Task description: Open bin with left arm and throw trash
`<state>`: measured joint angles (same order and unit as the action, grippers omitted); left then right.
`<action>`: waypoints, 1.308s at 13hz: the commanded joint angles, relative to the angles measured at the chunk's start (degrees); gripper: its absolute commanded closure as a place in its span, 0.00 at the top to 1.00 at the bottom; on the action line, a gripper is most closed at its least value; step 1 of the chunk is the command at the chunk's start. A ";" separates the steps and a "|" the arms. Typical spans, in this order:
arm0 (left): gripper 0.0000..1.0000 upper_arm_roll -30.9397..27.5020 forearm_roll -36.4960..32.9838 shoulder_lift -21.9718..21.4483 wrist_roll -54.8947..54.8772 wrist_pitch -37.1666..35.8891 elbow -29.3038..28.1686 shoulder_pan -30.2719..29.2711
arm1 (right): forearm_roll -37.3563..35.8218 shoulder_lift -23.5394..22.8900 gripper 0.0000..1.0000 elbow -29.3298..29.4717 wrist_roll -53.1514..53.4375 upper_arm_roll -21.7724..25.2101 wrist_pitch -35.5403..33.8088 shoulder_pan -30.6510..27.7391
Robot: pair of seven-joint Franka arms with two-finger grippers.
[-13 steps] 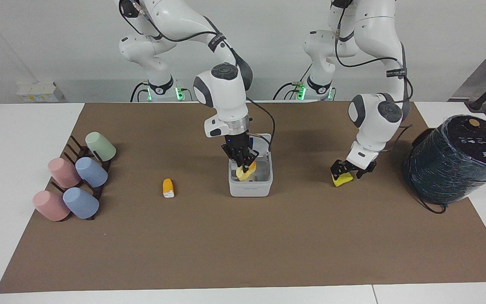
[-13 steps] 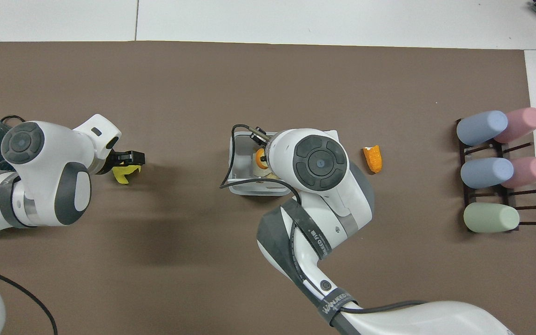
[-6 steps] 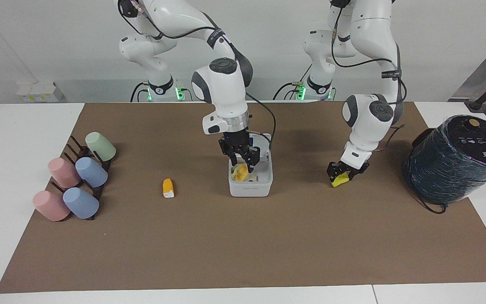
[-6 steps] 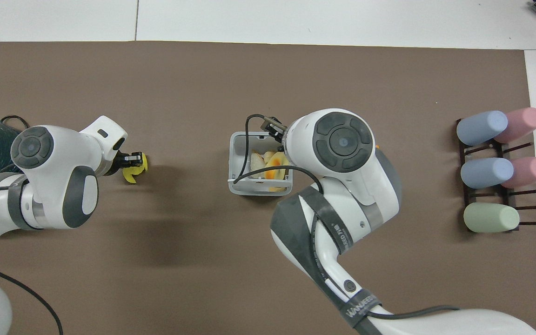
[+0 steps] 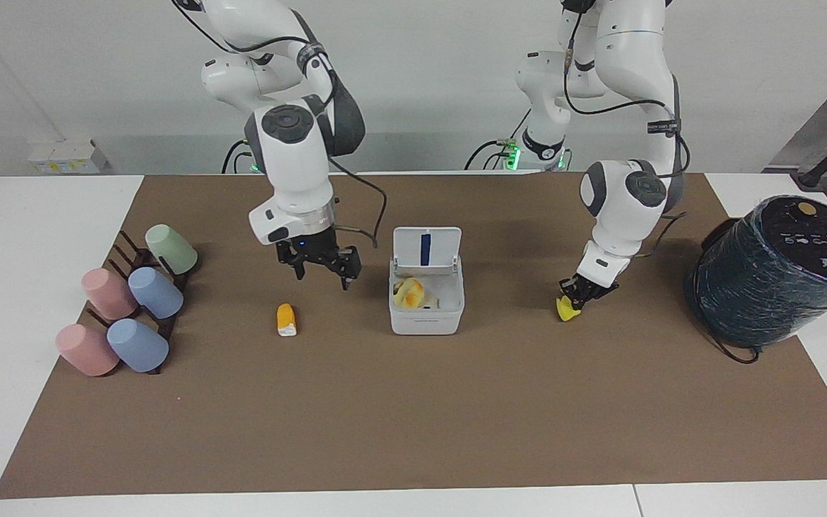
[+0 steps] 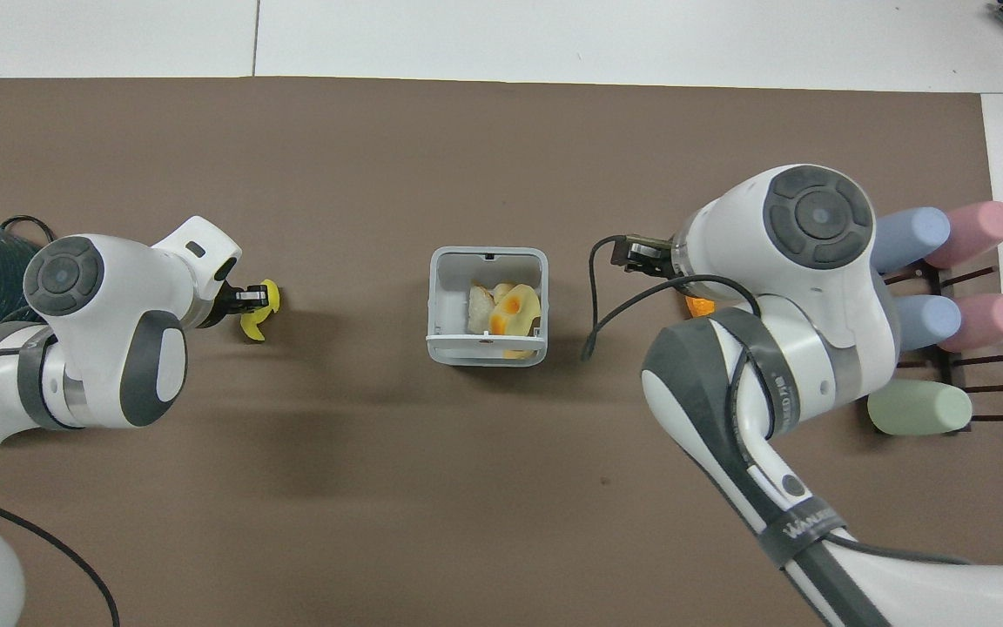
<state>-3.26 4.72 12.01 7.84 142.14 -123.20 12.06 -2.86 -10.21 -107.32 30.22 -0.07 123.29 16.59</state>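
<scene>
The white bin (image 5: 426,316) stands mid-mat with its lid (image 5: 426,248) up, blue stripe showing. A pale yellow piece of trash (image 5: 409,292) lies inside the bin (image 6: 440,296), where it shows again (image 6: 508,306). An orange scrap with a white end (image 5: 286,319) lies on the mat toward the right arm's end; from above only its edge (image 6: 700,306) shows under the right arm. My right gripper (image 5: 323,280) hangs open and empty over the mat between that scrap and the bin. My left gripper (image 5: 577,296) (image 6: 243,298) is low at the mat, shut on a bright yellow scrap (image 5: 566,309) (image 6: 258,313).
Pastel pink, blue and green cups (image 5: 156,293) lie on a dark rack at the right arm's end of the mat. A big dark plastic-wrapped cylinder (image 5: 779,269) lies at the left arm's end, its cable trailing onto the mat.
The right gripper opened, left the pale yellow scrap in the bin, rose and swung toward the orange scrap. The left gripper closed on the bright yellow scrap.
</scene>
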 commanded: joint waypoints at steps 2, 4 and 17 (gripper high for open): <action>0.00 -0.52 -1.12 1.43 1.48 -5.44 8.47 2.35 | -0.75 3.70 1.00 -10.69 -11.48 -0.72 7.74 -4.02; 0.00 -0.26 -1.03 1.61 5.15 -11.95 15.32 4.37 | -0.75 3.27 1.00 -14.30 -14.47 -0.72 13.44 -5.42; 0.09 0.19 -0.24 1.08 34.52 -18.93 25.20 26.79 | -0.75 -3.85 0.09 -16.16 -19.76 -0.72 26.30 -7.98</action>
<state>-2.20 4.72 12.76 40.40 121.54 -98.21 37.63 -2.86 -14.79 -122.45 11.72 -0.06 148.19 9.86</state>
